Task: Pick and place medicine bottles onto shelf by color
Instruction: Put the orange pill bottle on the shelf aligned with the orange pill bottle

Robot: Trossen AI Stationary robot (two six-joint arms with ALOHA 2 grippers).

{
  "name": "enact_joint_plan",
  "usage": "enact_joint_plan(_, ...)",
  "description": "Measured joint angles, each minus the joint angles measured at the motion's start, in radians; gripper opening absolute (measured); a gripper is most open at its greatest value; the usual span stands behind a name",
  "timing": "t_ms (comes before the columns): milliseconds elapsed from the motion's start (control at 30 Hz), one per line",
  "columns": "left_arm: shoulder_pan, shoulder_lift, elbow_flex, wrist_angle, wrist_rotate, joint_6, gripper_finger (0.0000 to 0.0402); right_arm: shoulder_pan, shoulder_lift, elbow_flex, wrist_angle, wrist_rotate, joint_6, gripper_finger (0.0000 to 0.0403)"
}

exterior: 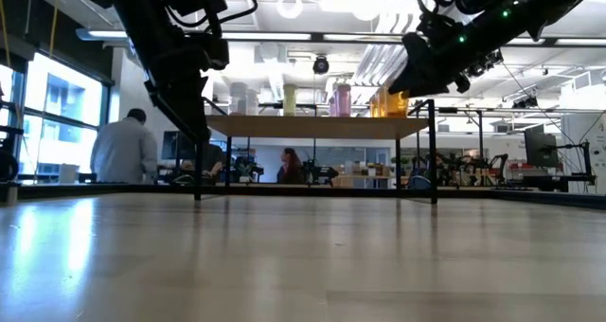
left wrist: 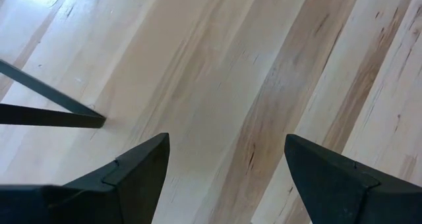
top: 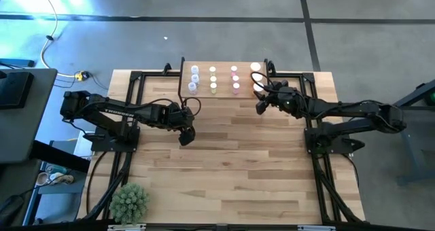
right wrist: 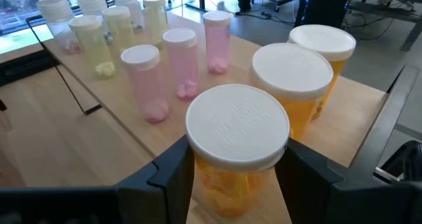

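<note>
Table: a light wood plank tabletop (top: 231,163) with both dark arms reaching in from its sides.
Shelf: the low wood-topped shelf (top: 224,90) stands at the table's far edge, centred between the arms; in the low view its top rides on thin black legs.
Left arm: comes in from the left, its left gripper (top: 185,134) hanging over bare table just in front of the shelf's left end.
Left gripper state: fingers spread wide with nothing between them; the left wrist view shows only planks in the gap, plus a black shelf leg (left wrist: 49,105) off to one side.
Right arm: reaches from the right to the shelf's right end, where the right gripper (right wrist: 234,168) sits.
Right gripper state: partly closed, one finger on each side of an orange bottle (right wrist: 235,155), clasping it below its white cap.
Held bottle's place: at the near right corner of the shelf, its base hidden, so whether it rests on the wood cannot be told.
Other orange bottles: two more orange bottles (right wrist: 297,85) stand just behind the held one, in a line toward the shelf's back edge.
Pink bottles: three pink bottles (right wrist: 181,62) form the next column to the left.
Yellow bottles: a column of pale yellow bottles (right wrist: 99,43) follows.
Clear bottles: bluish-clear bottles (top: 194,78) fill the leftmost column.
Plant: a small green plant (top: 129,202) sits at the table's near left corner.
</note>
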Motion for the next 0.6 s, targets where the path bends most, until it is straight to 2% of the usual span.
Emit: enact_joint_plan(600,0.000,0.000,0.000,0.000,0.000,-0.001,0.0291,-0.006,0.000,0.002,-0.027,0.004,0.026,0.0174)
